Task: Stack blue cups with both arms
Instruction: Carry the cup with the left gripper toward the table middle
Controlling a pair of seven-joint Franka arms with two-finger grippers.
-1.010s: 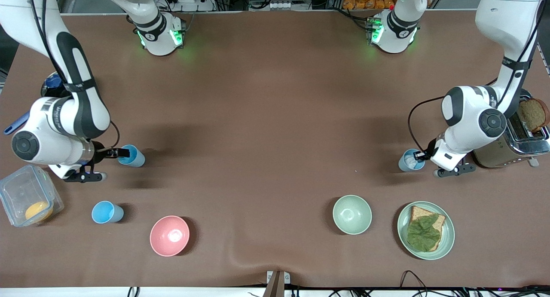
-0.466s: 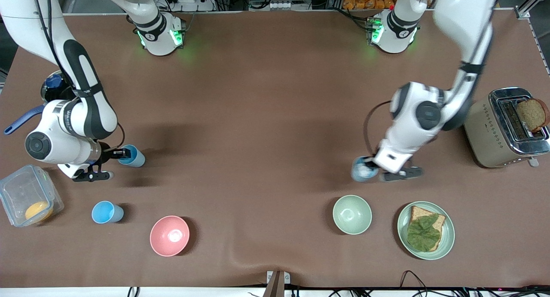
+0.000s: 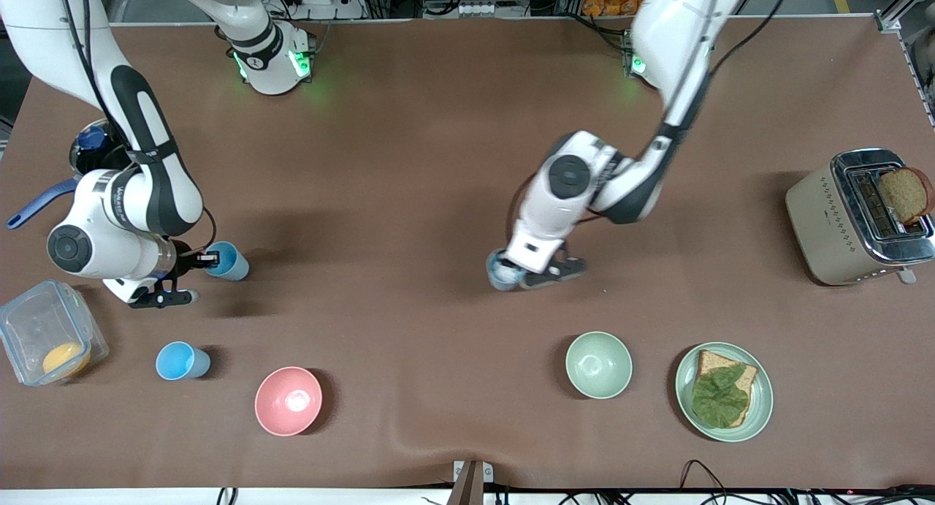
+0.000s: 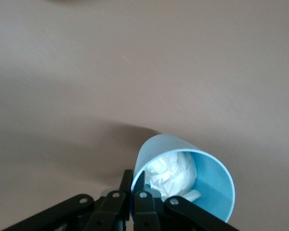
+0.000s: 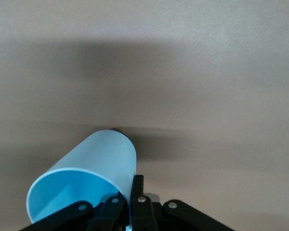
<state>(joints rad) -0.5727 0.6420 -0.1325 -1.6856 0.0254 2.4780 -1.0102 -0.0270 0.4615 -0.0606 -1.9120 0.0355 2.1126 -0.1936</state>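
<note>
Brown cloth [image 3: 438, 161] covers the whole table, with racks and cables along the 12 o'clock edge. Since a second ago the left gripper [image 3: 510, 272] has swung away from the toaster [image 3: 855, 220] at 3 o'clock. It now hangs over the table's middle, fingers [image 4: 143, 198] pinching the rim of the stuffed cup [image 3: 501, 270], which has white paper crumpled inside. The right gripper [image 3: 207, 259] has barely shifted. It sits low near 9 o'clock, nipping the wall of the empty cup [image 3: 229, 262].

The loose cup [image 3: 181, 361] stands at 7 o'clock from that one, beside the tub [image 3: 29, 322], with the pink bowl [image 3: 288, 400] at its 4 o'clock. The green bowl [image 3: 598, 365] and plate [image 3: 687, 410] sit near the 6 o'clock edge. Bare cloth runs wide open between the two held cups.
</note>
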